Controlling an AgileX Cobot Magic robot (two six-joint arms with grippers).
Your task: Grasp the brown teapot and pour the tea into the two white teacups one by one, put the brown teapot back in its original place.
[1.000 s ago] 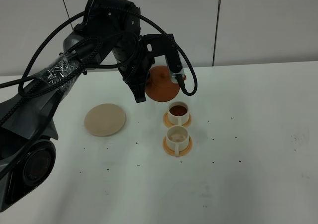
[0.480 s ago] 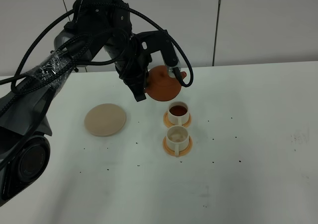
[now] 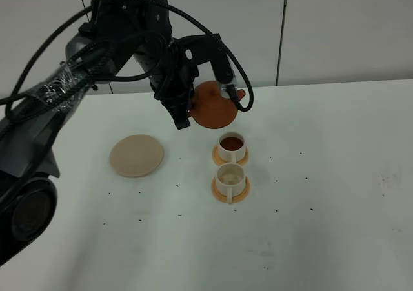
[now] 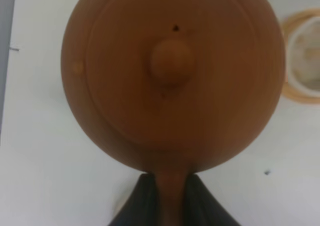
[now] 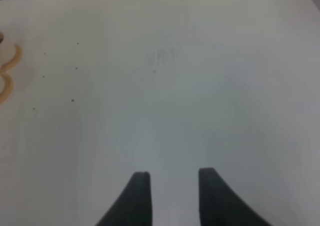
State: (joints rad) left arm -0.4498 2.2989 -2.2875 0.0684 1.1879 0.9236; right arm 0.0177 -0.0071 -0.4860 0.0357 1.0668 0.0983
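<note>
L gripper (image 4: pixel 172 208) is clamped on the teapot (image 3: pixel 214 109) by its handle (image 4: pixel 172 191), one finger each side. Pot hangs in the air just behind the far cup (image 3: pixel 231 147).

Change vs ~1 s ago: hardly any, pot was already near level. Now it's still near level, spout (image 3: pixel 240 95) pointing off to the right.

Far cup has dark tea (image 3: pixel 231 142) in it. Near cup (image 3: pixel 231 176) looks pale inside, prob empty, tho res is poor.

My read: pour #1 done, pour #2 next. Pot needs to shift toward the near cup before tipping again.

Beige disc (image 3: pixel 136 155) lies well left of the cups, nothing on it, for the return.

R gripper (image 5: pixel 170 196) has jaws apart, holding nothing, over bare table (image 5: pixel 200 85).
</note>
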